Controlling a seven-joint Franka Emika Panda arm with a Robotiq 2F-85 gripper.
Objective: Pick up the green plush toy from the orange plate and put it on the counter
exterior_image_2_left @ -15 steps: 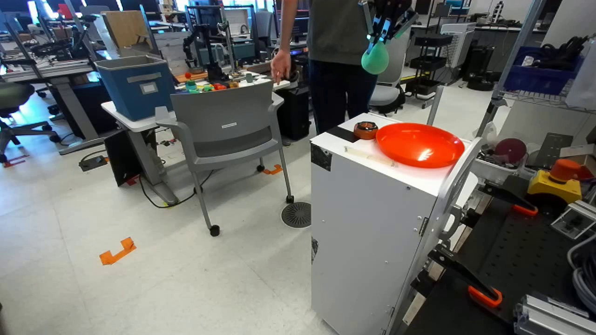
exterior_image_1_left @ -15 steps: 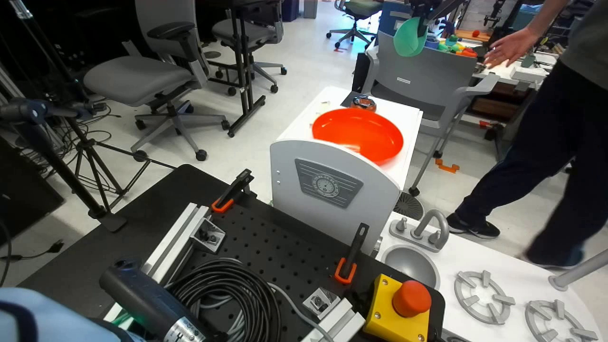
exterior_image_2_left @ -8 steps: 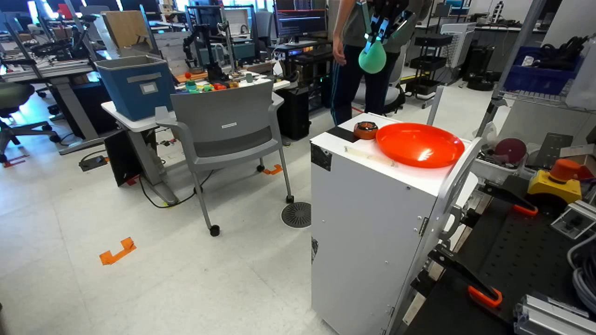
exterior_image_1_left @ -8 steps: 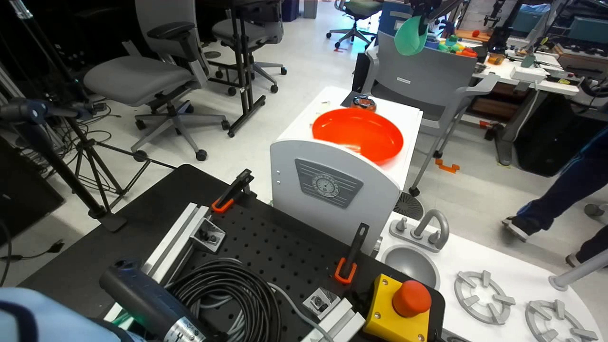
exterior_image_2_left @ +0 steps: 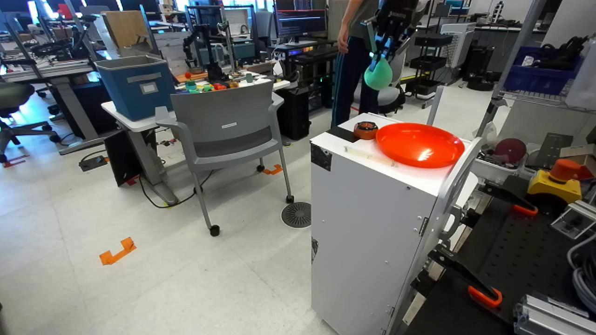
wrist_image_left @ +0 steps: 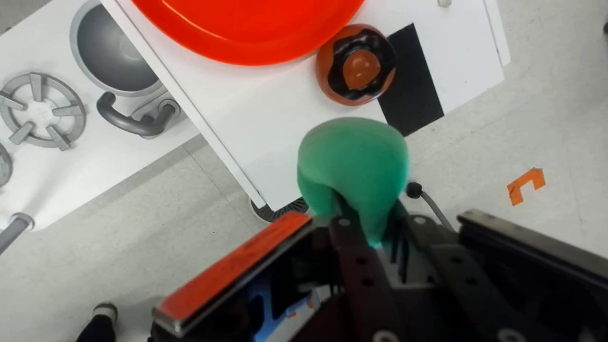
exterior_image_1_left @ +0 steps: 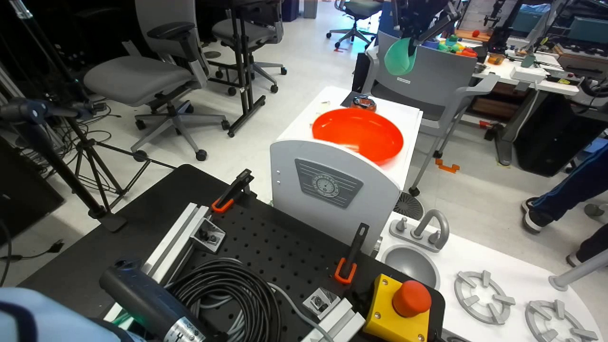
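Black jointed pincer (wrist_image_left: 371, 216) clenched on teal-green ball-like soft toy (wrist_image_left: 354, 154), aloft, apart from glossy orange round plate (wrist_image_left: 251, 31) at eleven o'clock, wrist view. Looks like placing time: ease toward ten, over white flat counter top (wrist_image_left: 254, 126), lower to contact, then release softly.

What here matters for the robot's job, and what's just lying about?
Part of the job:
green plush toy, gripped by the tool
orange plate
white top beneath it, perhaps where the toy goes

Just lying about:
round brown object
coiled cable
blue bin
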